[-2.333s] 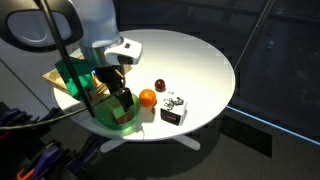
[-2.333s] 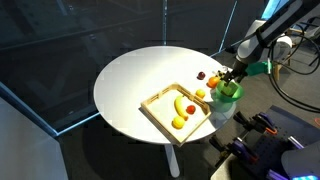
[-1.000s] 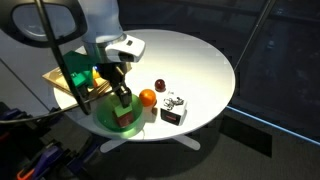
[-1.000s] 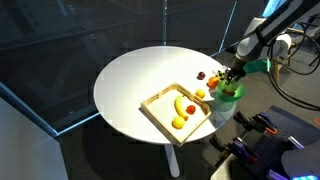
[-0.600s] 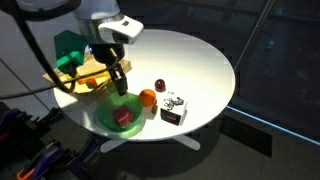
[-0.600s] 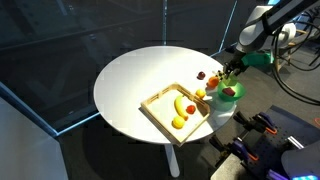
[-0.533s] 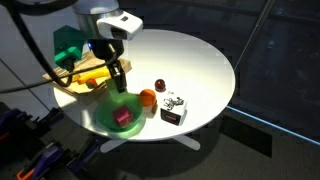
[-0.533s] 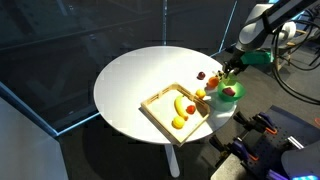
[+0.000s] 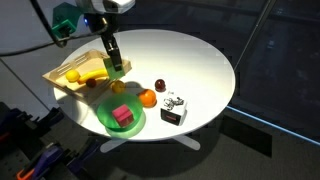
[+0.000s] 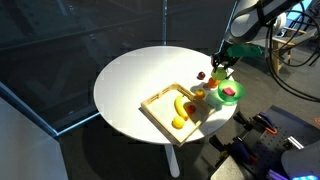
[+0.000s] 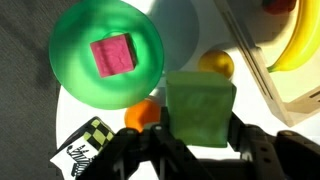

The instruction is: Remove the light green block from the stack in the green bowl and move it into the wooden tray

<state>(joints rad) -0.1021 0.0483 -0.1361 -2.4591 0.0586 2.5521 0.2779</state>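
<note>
My gripper (image 11: 198,128) is shut on the light green block (image 11: 200,108), which fills the space between the two black fingers (image 11: 160,135). In both exterior views the gripper (image 9: 113,62) (image 10: 222,63) hangs in the air with the block (image 9: 117,69) above the table, between the green bowl (image 9: 103,122) and the wooden tray (image 9: 70,76). The bowl (image 11: 70,70) lies below and holds a single pink block (image 11: 111,54) (image 9: 123,116). The tray (image 10: 160,100) (image 11: 285,80) holds a banana (image 11: 296,45) and other small fruit.
An orange (image 9: 148,98) (image 11: 142,113) lies beside the bowl, and a yellow ball (image 11: 215,65) next to the tray's corner. A small red object (image 9: 160,85) and a black-and-white patterned box (image 9: 174,108) (image 11: 85,150) stand near the round table's (image 9: 200,60) edge.
The gripper has lifted out of the green bowl with the light green block and moved up and towards the tray. The pink block stays behind in the bowl, now uncovered.
</note>
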